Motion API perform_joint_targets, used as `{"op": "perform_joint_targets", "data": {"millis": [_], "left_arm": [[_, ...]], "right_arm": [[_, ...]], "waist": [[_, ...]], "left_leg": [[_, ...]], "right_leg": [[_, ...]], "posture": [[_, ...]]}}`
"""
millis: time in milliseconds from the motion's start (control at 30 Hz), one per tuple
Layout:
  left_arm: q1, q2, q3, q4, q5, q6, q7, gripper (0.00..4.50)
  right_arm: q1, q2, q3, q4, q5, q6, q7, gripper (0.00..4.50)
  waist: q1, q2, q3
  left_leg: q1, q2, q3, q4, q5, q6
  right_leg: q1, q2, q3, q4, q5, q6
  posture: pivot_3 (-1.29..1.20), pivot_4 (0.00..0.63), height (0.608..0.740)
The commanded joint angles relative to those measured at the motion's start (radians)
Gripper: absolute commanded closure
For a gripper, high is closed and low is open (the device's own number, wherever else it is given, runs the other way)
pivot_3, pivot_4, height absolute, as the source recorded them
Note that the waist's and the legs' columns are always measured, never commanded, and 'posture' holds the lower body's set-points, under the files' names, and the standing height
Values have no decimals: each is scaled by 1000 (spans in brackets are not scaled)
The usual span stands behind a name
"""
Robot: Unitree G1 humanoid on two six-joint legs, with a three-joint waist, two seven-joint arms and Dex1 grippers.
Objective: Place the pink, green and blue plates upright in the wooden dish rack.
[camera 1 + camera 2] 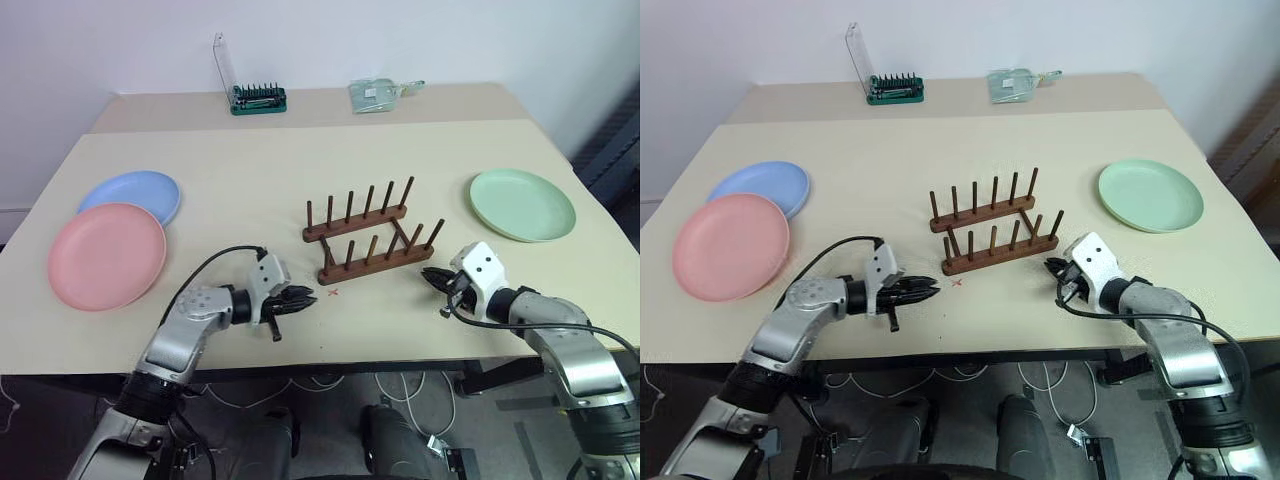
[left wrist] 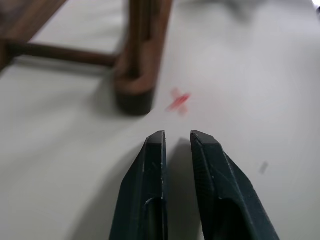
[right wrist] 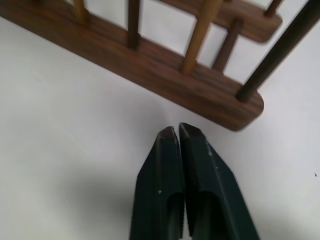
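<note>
The wooden dish rack stands empty at the middle of the table, its pegs upright. Far to its left the pink plate lies flat, and the blue plate lies just behind it, their rims touching or overlapping. On the right side the green plate lies flat. My left gripper hovers low just in front of the rack's near left end, its fingers drawn together to a thin slit with nothing between them. My right gripper is shut and empty, pointing at the rack's near right end.
A small red cross mark is on the tabletop between my left gripper and the rack. At the back stand a green tool holder with a clear lid and a clear plastic packet. The table's front edge runs just below both arms.
</note>
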Motion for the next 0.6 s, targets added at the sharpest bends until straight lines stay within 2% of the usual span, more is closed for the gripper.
{"op": "perform_joint_targets", "data": {"millis": [33, 167, 333, 600], "left_arm": [[-11, -31, -19, 17, 8, 19, 45, 3879], [-34, -69, -13, 81, 49, -20, 116, 3879], [-102, -124, 45, 228, 110, -112, 297, 3879], [-142, -144, 62, 304, 105, -145, 348, 3879]], "right_arm": [[-45, 20, 23, 37, -49, -3, -37, 4465], [-91, 50, 43, 86, -81, -23, -64, 4465], [-154, 101, 57, 139, -102, -51, -88, 4465], [-226, 138, 56, 221, -122, -85, -116, 4465]], "waist": [[-3, 0, 0], [-3, 0, 0], [-3, 0, 0], [-9, 0, 0]], "left_leg": [[0, 0, 0, 0, 0, 0], [2, 0, 0, 0, 0, 0], [6, 0, 0, 0, 0, 0], [9, 0, 1, -2, 0, 0]], "right_leg": [[0, 0, 0, 0, 0, 0], [1, 0, 0, 0, 0, 0], [6, 0, 0, 0, 0, 0], [7, 0, 0, 0, 0, 0]], "posture": [[0, 150, 740], [0, 150, 740], [0, 150, 740], [0, 150, 740]]}}
